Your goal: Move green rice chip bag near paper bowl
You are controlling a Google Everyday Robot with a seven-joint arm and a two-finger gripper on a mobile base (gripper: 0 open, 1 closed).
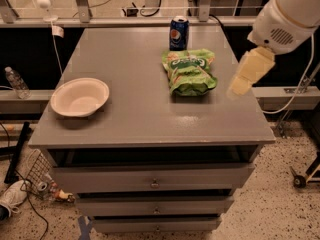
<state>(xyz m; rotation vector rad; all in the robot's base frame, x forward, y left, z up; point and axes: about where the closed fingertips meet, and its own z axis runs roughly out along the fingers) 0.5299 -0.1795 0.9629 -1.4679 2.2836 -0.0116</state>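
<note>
The green rice chip bag (189, 72) lies flat on the grey table (140, 111), right of centre toward the back. The paper bowl (80, 97) sits upright near the table's left front edge, well apart from the bag. My gripper (243, 79) hangs from the white arm (287, 16) above the table's right edge, just right of the bag and not touching it.
A blue soda can (178, 33) stands upright right behind the bag. The table has drawers (152, 178) below its front edge. A water bottle (16, 82) and a shoe (12, 199) lie at the left, and a rail runs along the back.
</note>
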